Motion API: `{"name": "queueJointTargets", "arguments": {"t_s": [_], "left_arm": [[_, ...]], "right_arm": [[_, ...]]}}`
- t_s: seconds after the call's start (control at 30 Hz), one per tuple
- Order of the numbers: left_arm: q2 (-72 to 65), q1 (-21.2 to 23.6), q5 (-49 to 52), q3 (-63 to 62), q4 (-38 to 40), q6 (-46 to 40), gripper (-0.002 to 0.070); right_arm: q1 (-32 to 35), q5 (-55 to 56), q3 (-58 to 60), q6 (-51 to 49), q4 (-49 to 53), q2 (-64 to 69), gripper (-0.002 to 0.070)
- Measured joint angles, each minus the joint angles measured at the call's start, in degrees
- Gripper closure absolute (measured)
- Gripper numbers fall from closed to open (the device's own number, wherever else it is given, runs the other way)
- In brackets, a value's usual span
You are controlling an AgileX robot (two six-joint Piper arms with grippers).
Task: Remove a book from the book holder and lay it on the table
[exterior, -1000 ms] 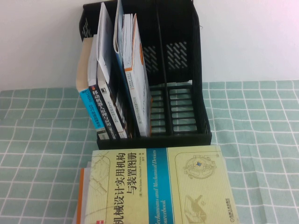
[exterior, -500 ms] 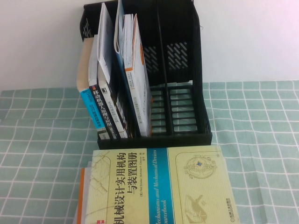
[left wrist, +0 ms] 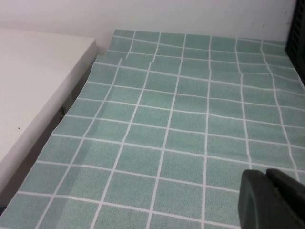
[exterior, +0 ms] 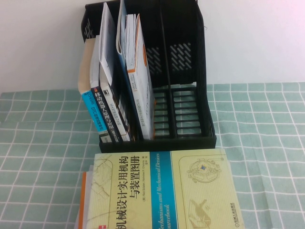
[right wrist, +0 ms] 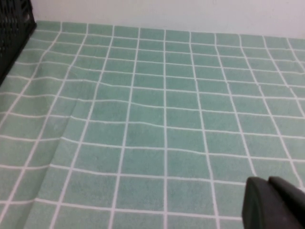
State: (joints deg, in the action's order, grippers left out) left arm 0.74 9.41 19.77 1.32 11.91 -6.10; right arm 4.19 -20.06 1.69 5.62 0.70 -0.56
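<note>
The book, pale yellow cover with a blue band, lies flat on the table in front of the black book holder. It rests partly on another flat book with an orange edge. Neither gripper shows in the high view. My left gripper is shut and empty, low over bare cloth left of the holder, whose edge shows in the left wrist view. My right gripper is shut and empty over bare cloth right of the holder, whose corner shows in the right wrist view.
Several books stand upright in the holder's left compartments; its right compartments hold nothing. A white wall rises behind. A white surface adjoins the cloth's left edge.
</note>
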Motion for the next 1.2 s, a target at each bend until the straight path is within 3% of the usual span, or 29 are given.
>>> {"name": "queueJointTargets", "arguments": {"t_s": [0.13,1.2], "left_arm": [[0.0,0.1,0.1,0.0,0.0,0.0,0.0677],[0.0,0.1,0.1,0.0,0.0,0.2,0.0678]], "right_arm": [[0.0,0.0,0.0,0.0,3.5,0.0,0.0678],[0.0,-0.1,0.0,0.0,2.0,0.0,0.0678]]}}
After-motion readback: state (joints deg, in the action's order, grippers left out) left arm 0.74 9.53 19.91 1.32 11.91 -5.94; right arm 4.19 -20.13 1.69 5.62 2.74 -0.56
